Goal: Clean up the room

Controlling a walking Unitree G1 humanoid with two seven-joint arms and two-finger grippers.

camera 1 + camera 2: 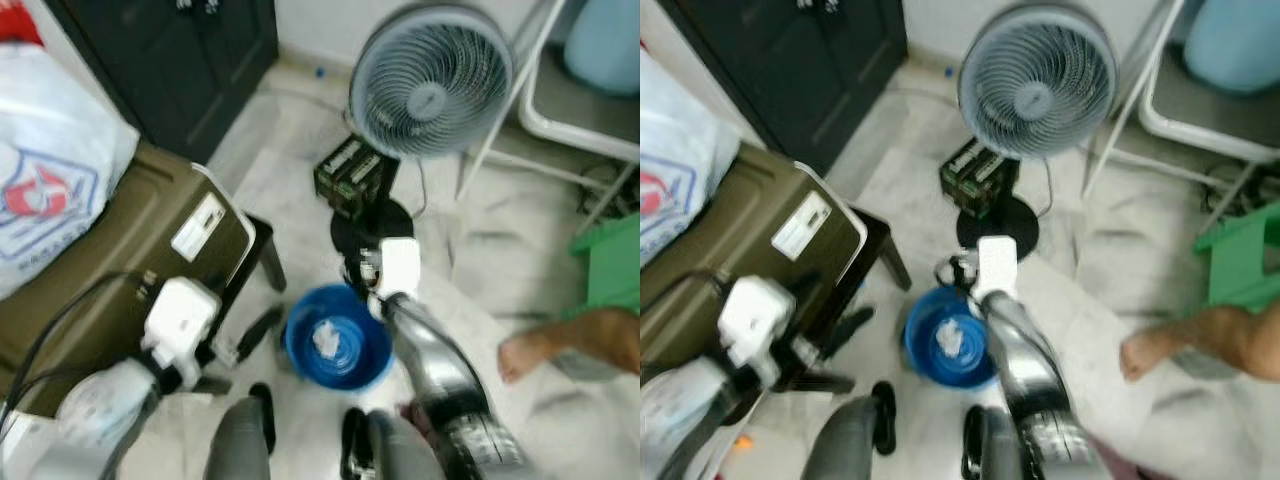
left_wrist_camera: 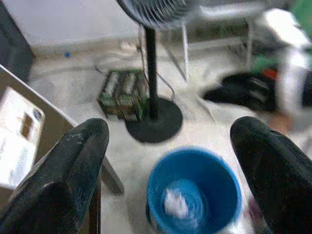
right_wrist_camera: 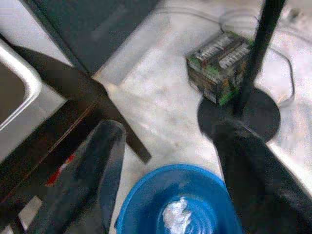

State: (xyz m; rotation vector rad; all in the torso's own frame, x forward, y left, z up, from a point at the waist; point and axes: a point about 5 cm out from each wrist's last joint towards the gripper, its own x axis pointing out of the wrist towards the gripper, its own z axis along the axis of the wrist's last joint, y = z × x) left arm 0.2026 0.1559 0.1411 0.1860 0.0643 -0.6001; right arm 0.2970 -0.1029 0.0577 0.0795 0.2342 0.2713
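A blue bucket point(image 1: 300, 345) stands on the pale floor just in front of me, with a crumpled white paper wad point(image 1: 327, 338) lying inside it. My right gripper point(image 1: 356, 270) hangs open over the bucket's far rim, nothing between its fingers point(image 3: 92, 170); below them the right wrist view has the bucket point(image 3: 146, 190) and the wad point(image 3: 176, 214). My left gripper point(image 1: 255, 335) is open and empty at the bucket's left side. Between its fingertips point(image 2: 73, 170) the bucket point(image 2: 161, 180) and the wad point(image 2: 174, 204) show.
A standing fan point(image 1: 432, 80) on a black round base point(image 1: 372, 225) is behind the bucket, a green box point(image 1: 350, 175) beside it. An olive case point(image 1: 120, 250) with a white bag point(image 1: 50, 150) is left. A person's foot point(image 1: 570, 345) and a green stool point(image 1: 610, 260) are right.
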